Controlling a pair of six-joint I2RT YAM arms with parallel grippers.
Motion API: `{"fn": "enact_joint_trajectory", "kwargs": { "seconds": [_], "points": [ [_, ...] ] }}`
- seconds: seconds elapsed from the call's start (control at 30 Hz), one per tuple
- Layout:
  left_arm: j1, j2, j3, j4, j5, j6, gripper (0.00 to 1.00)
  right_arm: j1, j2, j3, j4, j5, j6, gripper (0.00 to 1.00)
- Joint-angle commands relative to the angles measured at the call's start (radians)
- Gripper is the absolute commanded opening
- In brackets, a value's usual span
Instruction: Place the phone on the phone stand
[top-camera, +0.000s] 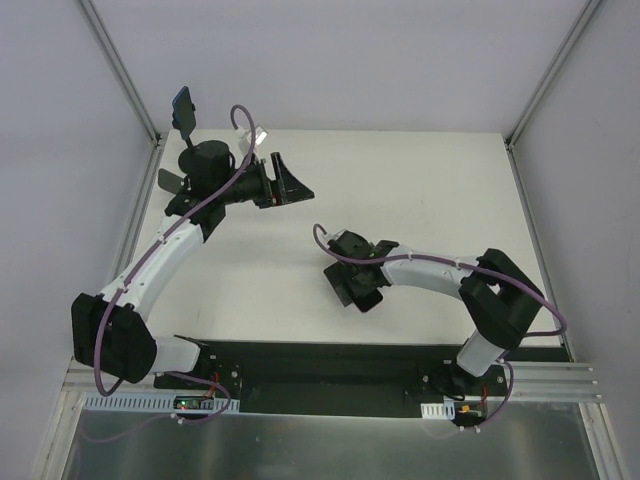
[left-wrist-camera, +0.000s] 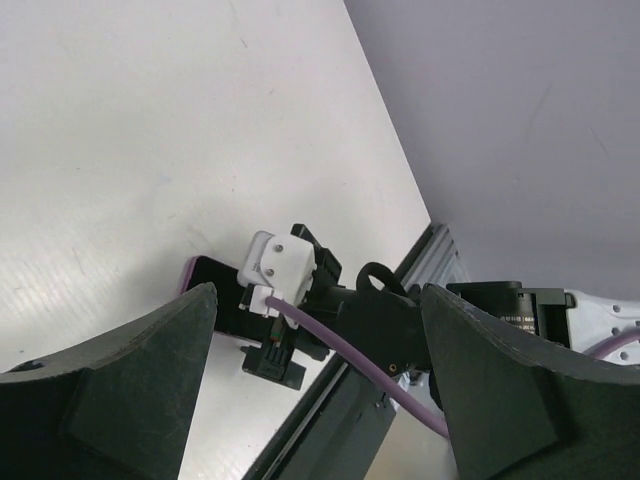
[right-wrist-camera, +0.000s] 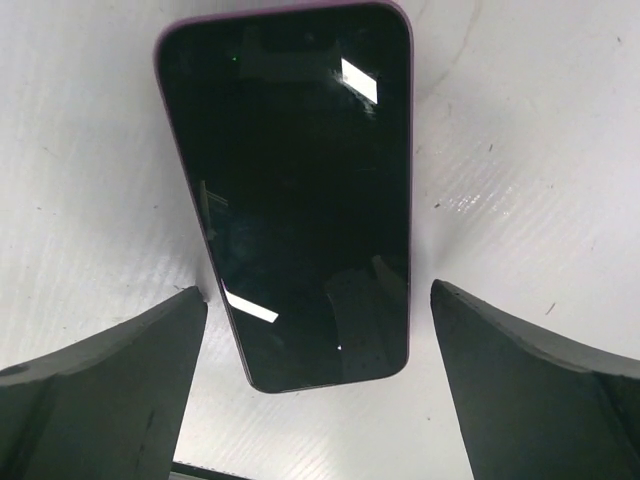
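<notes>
A thin dark plate (top-camera: 183, 108) with a bluish edge stands upright at the far left corner of the table. It is the upper part of the black phone stand (top-camera: 189, 142), whose base is partly hidden by my left arm. My left gripper (top-camera: 287, 182) is open and empty, to the right of the stand. In the left wrist view it (left-wrist-camera: 320, 400) faces my right arm. My right gripper (top-camera: 356, 290) is open at mid table. In the right wrist view it (right-wrist-camera: 320, 380) hovers over the black phone with a pink rim (right-wrist-camera: 290, 190).
The pink-rimmed phone also shows in the left wrist view (left-wrist-camera: 203, 283), lying flat under my right wrist (left-wrist-camera: 380, 320). Aluminium frame posts (top-camera: 120, 65) and grey walls enclose the white table (top-camera: 420, 190). A black base plate (top-camera: 330, 365) runs along the near edge.
</notes>
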Motion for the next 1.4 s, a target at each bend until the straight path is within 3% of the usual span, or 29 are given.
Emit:
{"fn": "enact_joint_trajectory", "kwargs": {
  "seconds": [0.0,0.23,0.57,1.0,1.1,1.13,1.3,1.37],
  "points": [
    [0.032,-0.058,-0.046,-0.04,-0.062,0.1,0.82,0.009,0.03,-0.012,0.043,-0.02,0.003,0.96],
    [0.035,-0.056,-0.083,-0.13,-0.12,0.28,0.81,0.009,0.057,-0.037,0.075,-0.022,0.006,0.96],
    [0.037,-0.024,-0.088,-0.149,-0.062,0.274,0.8,-0.009,0.063,-0.04,0.1,-0.059,0.017,0.99],
    [0.035,0.026,-0.088,-0.148,-0.021,0.263,0.8,0.009,-0.019,-0.08,0.12,0.078,0.034,0.54],
    [0.026,0.083,-0.076,-0.149,0.063,0.253,0.79,0.031,-0.105,-0.147,0.212,0.087,-0.007,0.37],
    [0.022,0.101,-0.063,-0.149,0.123,0.247,0.79,0.029,-0.146,-0.169,0.254,0.094,-0.017,0.27],
    [-0.044,0.247,-0.04,-0.148,0.255,0.216,0.77,0.029,-0.231,-0.264,0.364,0.104,-0.041,0.12],
    [-0.09,0.296,-0.039,-0.145,0.283,0.214,0.77,0.029,-0.256,-0.294,0.399,0.111,-0.034,0.01]
  ]
}}
